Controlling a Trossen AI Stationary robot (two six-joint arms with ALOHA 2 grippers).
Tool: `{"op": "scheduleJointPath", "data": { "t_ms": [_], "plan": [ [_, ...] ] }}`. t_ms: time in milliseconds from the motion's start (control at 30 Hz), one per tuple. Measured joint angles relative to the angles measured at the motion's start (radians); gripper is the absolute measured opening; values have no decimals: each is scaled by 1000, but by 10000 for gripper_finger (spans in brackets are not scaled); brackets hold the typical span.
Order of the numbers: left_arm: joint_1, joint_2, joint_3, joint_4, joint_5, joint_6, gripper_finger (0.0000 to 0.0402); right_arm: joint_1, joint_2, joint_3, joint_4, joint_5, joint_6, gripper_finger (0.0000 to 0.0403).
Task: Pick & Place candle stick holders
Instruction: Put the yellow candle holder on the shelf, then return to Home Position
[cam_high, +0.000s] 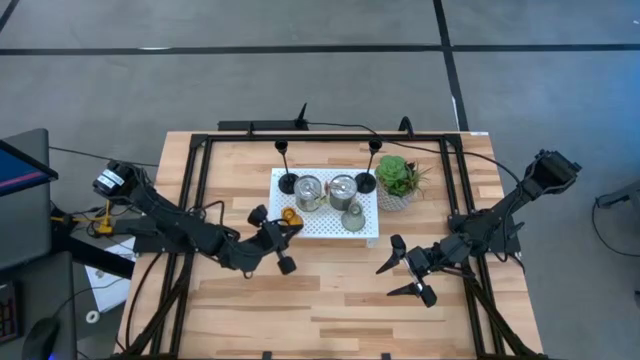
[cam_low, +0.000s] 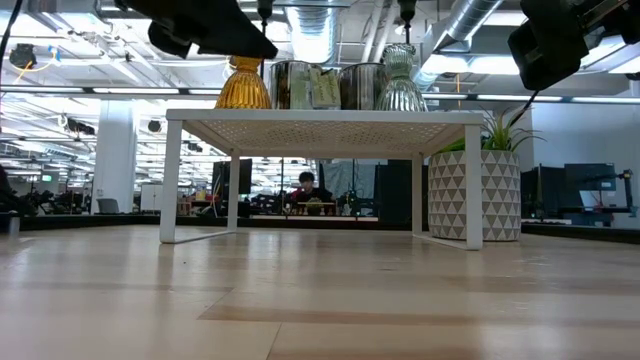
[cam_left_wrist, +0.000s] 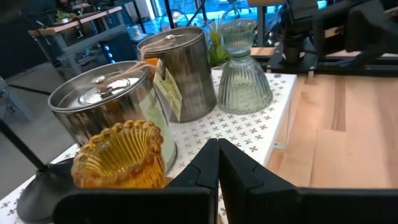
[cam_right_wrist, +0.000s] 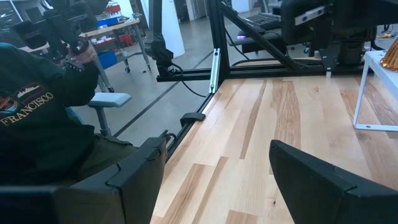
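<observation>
On the white perforated tray (cam_high: 365, 228) stand two black thin-stemmed holders (cam_high: 288, 182) (cam_high: 366, 181), two silver cups (cam_high: 308, 192) (cam_high: 343, 188), a grey-green glass holder (cam_high: 353, 217) and an amber glass holder (cam_high: 290, 214). My left gripper (cam_high: 294, 231) is shut and empty at the tray's left near corner. In the left wrist view its fingertips (cam_left_wrist: 217, 147) sit close beside the amber holder (cam_left_wrist: 121, 155). My right gripper (cam_high: 402, 273) hangs open over bare table, right of the tray's near edge. My left gripper's shut fingers (cam_left_wrist: 239, 171) lie nearly level right next to the amber holder's ribbed side (cam_left_wrist: 158, 174). The gripper's own body hides the gap, so I cannot tell whether they touch it. The holder stands upright on the tray.
A green potted plant (cam_high: 398, 180) in a patterned pot (cam_low: 475, 195) stands off the tray's far right corner. The tray is a raised stand on thin legs (cam_low: 170, 180). A black frame runs round the table. Bare wood lies along the near side. A person sits beyond the table (cam_right_wrist: 37, 118).
</observation>
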Motion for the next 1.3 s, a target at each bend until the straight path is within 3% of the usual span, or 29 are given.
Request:
{"op": "scheduleJointPath", "data": {
  "t_ms": [833,1100,1300],
  "plan": [
    [55,0,0,-1,10,254,4,0,0,0,0,0,0,276],
    [110,0,0,2,54,244,4,0,0,0,0,0,0,276],
    [63,0,0,7,125,178,3,0,0,0,-10,0,0,276]
  ]
}}
